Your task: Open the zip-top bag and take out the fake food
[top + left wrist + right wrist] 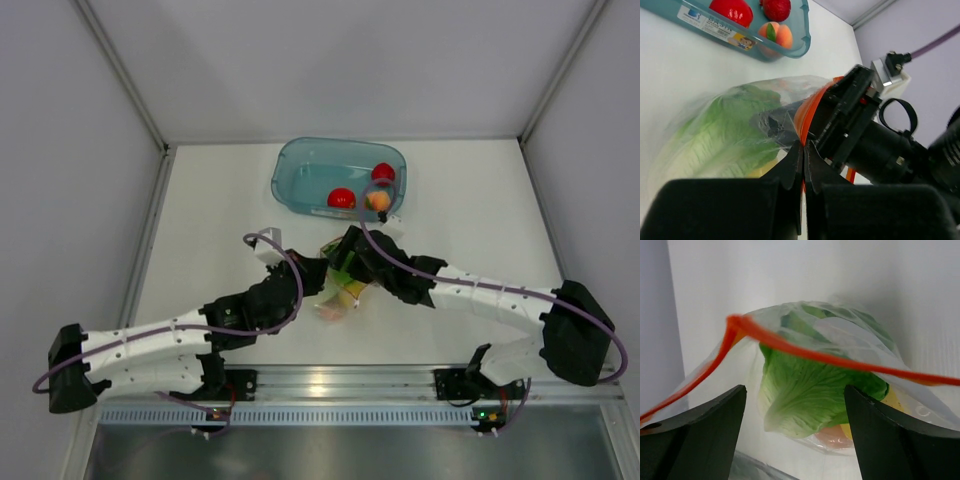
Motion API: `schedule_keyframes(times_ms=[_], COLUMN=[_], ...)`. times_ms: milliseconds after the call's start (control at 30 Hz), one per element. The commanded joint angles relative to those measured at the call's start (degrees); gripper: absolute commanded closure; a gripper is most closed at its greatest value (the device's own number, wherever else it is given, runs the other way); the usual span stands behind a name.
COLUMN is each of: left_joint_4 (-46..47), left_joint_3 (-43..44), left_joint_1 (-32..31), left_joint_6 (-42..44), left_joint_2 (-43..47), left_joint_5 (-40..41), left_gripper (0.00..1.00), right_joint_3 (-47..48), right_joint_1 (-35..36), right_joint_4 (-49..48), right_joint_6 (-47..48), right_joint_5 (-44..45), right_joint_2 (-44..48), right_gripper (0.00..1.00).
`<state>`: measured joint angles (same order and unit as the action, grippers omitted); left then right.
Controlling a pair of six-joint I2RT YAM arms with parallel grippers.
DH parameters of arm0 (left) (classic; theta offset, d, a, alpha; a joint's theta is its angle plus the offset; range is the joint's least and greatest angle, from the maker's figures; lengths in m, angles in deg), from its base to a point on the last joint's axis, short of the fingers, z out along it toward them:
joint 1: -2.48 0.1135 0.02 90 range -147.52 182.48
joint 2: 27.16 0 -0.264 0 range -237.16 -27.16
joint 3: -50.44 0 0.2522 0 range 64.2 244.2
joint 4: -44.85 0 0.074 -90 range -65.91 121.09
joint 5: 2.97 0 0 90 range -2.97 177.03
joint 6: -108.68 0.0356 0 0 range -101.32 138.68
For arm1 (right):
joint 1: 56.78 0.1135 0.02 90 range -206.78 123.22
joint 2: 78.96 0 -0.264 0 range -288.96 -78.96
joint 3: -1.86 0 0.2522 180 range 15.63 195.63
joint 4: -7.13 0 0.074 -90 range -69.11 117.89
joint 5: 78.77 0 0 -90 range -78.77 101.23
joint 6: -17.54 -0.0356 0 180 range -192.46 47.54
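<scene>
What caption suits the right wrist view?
Open right gripper facing the bag, its orange zip strip stretched across the lettuce.

One zip-top bag [700,125], one teal bin [300,160], five or six items between them.
In the bin: two red pieces [341,198] [383,173] and one peach [378,200]; in the bag: one lettuce head [805,395], one yellow piece [892,401], and possibly one reddish piece [832,436], blurred through the plastic.
</scene>
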<state>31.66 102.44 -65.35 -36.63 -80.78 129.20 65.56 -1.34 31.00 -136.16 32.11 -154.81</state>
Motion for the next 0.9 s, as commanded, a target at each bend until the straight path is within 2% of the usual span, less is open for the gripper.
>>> schedule_keyframes(times_ms=[0, 133, 200, 300, 600, 867], left_joint_4=[4.2, 3.7, 3.6, 3.6, -0.4, -8.7], left_joint_3=[-1.2, -1.2, -1.2, -0.8, -0.6, -1.8], left_joint_1=[-4.2, -10.3, -11.8, -15.0, -17.1, -17.0], left_joint_6=[1.1, 1.9, 1.9, 1.9, -0.4, -3.6], left_joint_2=[0.2, -1.1, -1.9, -3.1, -5.0, -1.9], left_joint_5=[6.1, 10.2, 12.7, 13.9, 16.2, 20.7], left_gripper=[1.0, 1.0, 1.0, 1.0, 1.0, 1.0], right_joint_3=[2.8, 1.2, 1.1, 2.2, 4.5, 11.8], right_joint_1=[1.3, 2.8, 2.9, 2.7, 2.7, 6.9], right_joint_4=[3.3, 4.0, 4.5, 3.3, 5.2, 16.0], right_joint_6=[-2.7, -3.5, -4.4, -3.6, -1.7, 3.1], right_joint_5=[0.4, 1.5, 1.4, -1.1, -3.0, 4.7], right_joint_2=[-1.4, -1.3, -2.3, -5.6, -12.7, -16.1], right_gripper=[0.18, 0.16, 0.09, 0.06, 0.05, 0.05])
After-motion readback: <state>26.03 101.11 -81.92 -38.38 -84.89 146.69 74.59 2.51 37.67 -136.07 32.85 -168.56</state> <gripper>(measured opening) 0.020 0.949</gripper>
